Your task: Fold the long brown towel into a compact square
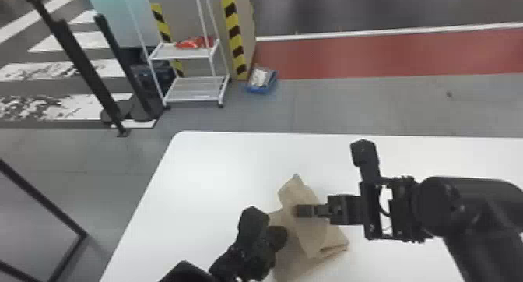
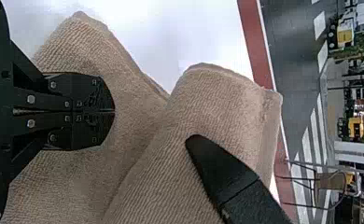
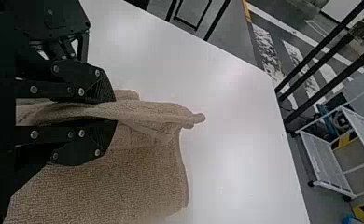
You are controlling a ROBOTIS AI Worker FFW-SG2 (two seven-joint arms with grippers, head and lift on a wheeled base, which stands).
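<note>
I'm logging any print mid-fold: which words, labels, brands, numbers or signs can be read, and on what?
None can be read.
White sign in the background: marks too small and blurred to read.
Brown towel: no lettering seen.

From my console I see the towel [image 1: 323, 238] on the table [image 1: 218, 164], my left gripper [image 1: 274, 242] at its left side, my right gripper [image 1: 301, 210] at its right with cloth between the fingers. Behind the table, left on the floor, stands a cart [image 1: 194, 99]; a bin [image 1: 261, 90] sits just right of it.
</note>
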